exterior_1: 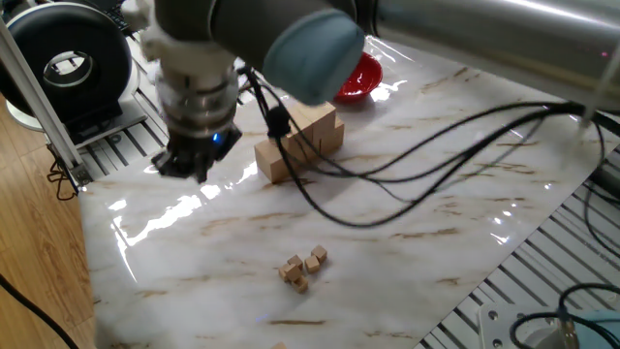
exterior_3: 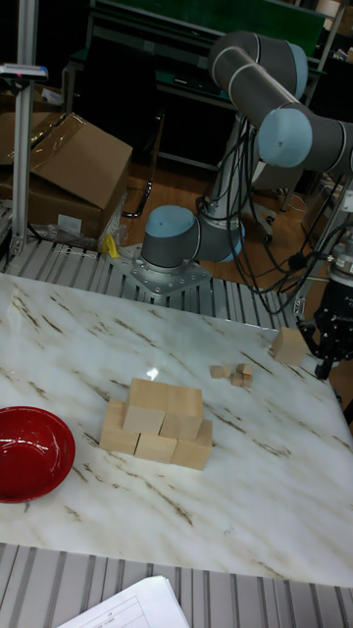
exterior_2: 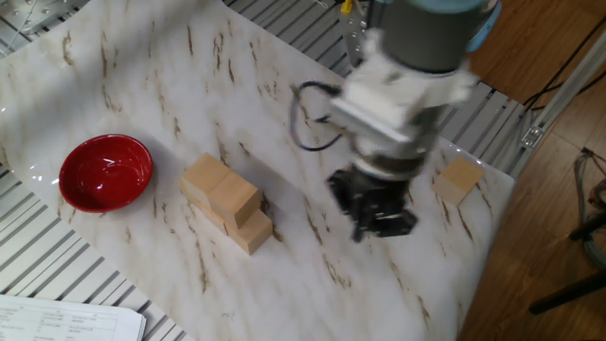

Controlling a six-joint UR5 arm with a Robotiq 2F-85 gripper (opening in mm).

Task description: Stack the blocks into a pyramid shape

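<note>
From my console, the large light-tan wooden cubes [exterior_3: 157, 424] at frame centre show plain unpainted grain. The glossy red bowl [exterior_3: 32, 452] sits lower left. The white marble-pattern tabletop [exterior_3: 255, 510] carries brown veining. The black gripper [exterior_3: 330, 335] appears at right.
</note>
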